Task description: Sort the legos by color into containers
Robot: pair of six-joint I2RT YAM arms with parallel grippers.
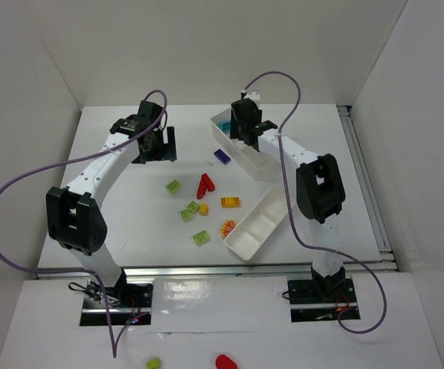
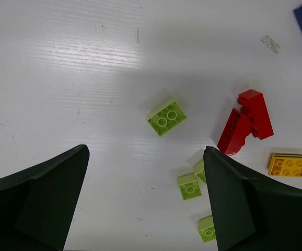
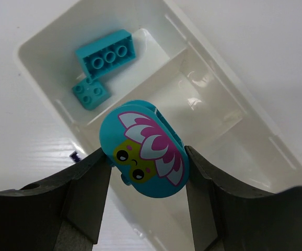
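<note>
Right gripper (image 3: 144, 152) grips teal lego (image 3: 143, 146) over tray (image 3: 216, 107)

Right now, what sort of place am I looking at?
Likely a robot lab test cell: white table, plain white walls around it, left arm and right arm bolted at its edge, toy bricks and divided trays laid out.

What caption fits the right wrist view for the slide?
Right tool holds a teal flower-face brick above the white tray holding two teal bricks.
</note>
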